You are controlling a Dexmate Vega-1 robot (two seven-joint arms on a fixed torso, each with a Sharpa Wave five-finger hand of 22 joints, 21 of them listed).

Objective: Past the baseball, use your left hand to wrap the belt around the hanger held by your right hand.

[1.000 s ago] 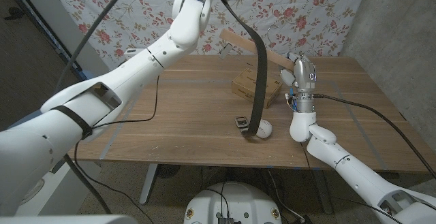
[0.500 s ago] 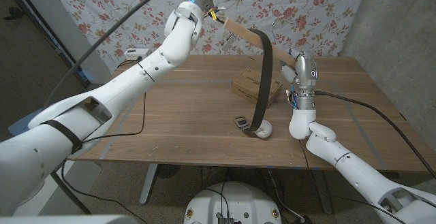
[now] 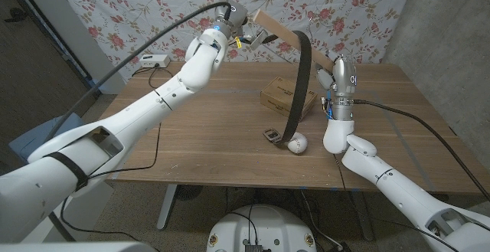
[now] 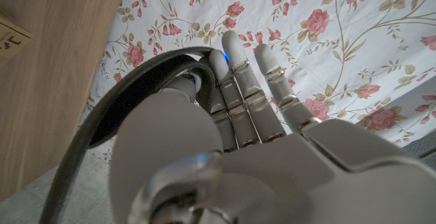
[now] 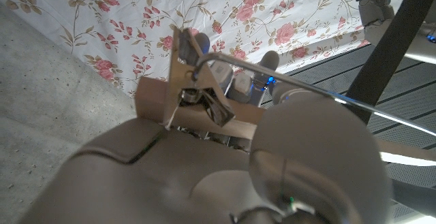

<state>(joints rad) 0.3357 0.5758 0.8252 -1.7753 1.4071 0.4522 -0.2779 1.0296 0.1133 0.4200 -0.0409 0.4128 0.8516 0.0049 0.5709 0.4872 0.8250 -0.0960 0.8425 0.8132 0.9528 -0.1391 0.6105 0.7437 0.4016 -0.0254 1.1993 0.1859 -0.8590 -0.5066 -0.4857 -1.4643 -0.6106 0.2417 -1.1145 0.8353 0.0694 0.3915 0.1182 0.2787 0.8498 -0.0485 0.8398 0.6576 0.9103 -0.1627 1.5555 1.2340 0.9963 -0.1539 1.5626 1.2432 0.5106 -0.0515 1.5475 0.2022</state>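
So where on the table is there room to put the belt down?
The table's left half is bare wood, from the white box at the far left corner to the near edge. The right end past the right hand looks free too. The middle is crowded: cardboard box, baseball, hanging belt.

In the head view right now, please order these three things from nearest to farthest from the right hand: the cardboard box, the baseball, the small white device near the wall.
1. cardboard box: on the table just beside the right hand, toward the robot's left.
2. baseball: nearer the table's front edge, below the hanging belt.
3. small white device: far across the table, at its back left corner.
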